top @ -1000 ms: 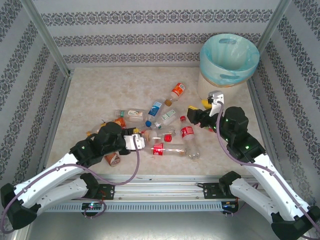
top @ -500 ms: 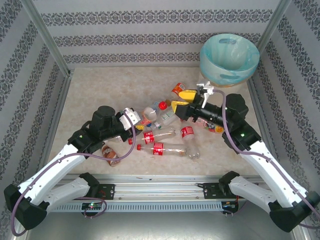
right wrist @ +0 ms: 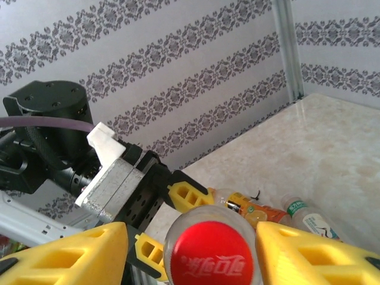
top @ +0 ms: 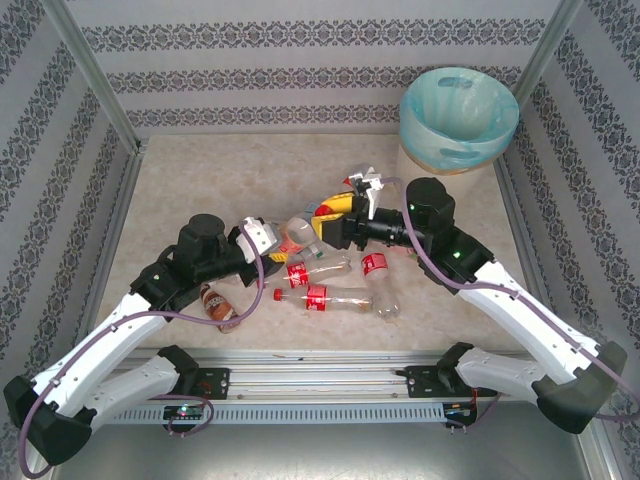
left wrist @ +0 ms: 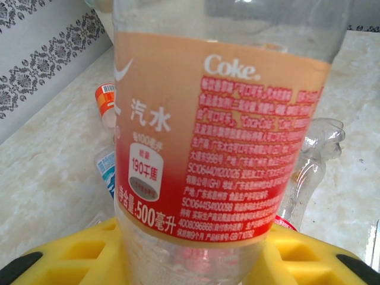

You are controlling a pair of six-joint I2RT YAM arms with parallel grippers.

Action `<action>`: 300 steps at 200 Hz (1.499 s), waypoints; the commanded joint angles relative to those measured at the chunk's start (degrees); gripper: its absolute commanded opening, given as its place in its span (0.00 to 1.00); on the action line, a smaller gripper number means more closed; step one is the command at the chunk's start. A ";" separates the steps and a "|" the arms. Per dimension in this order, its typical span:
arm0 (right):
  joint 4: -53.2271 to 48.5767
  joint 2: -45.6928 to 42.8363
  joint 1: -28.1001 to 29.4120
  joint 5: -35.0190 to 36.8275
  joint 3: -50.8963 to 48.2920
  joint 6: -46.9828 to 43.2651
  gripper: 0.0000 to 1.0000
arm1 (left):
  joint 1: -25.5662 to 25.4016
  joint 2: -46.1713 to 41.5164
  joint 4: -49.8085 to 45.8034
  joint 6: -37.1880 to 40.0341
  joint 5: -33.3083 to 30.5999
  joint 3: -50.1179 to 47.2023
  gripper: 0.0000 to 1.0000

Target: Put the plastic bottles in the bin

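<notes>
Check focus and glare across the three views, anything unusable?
Top external: even light, sharp, only soft shadows on the table. Left wrist: bottle very close, label washed pale toward its top, print legible, background slightly soft. Right wrist: cap and wallpaper sharp, no glare. All usable.

The marbled beige tabletop carried scattered plastic bottles, a brown bottle, and the bin at its far right corner.

Red-labelled bottle cropped top and bottom at the left wrist; at the right wrist, red cap conceals its bottle's body, yellow fingers cut by the lower edge.
</notes>
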 commanded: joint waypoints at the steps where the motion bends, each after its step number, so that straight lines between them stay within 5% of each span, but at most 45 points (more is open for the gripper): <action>1: -1.43 0.99 1.30 0.39 3.07 -2.41 0.53 | 0.74 -1.18 1.71 -0.85 1.43 -0.57 0.43; 55: -3.83 2.87 2.20 1.81 4.69 -4.11 0.29 | 0.69 -1.74 1.44 -0.59 1.01 -0.77 0.44; 91: -4.59 2.38 2.37 5.60 4.31 -5.11 0.00 | 0.73 -2.58 2.88 -0.15 -0.17 -1.86 0.52; 125: -4.21 1.57 2.22 10.14 4.30 -5.48 0.00 | 0.73 -5.45 7.23 -0.60 -3.68 -5.07 0.78; 165: -3.28 0.62 0.89 12.69 6.20 -3.74 0.00 | 0.78 -8.25 9.30 -0.59 -7.57 -6.33 0.91; 238: -9.88 1.11 -3.28 24.56 18.57 -9.06 0.00 | 0.74 -13.65 17.24 -3.42 -13.57 -6.72 1.00; 300: -13.82 5.32 -11.57 33.22 32.24 -15.76 0.00 | 0.73 -2.57 18.24 -8.33 -9.60 2.63 1.00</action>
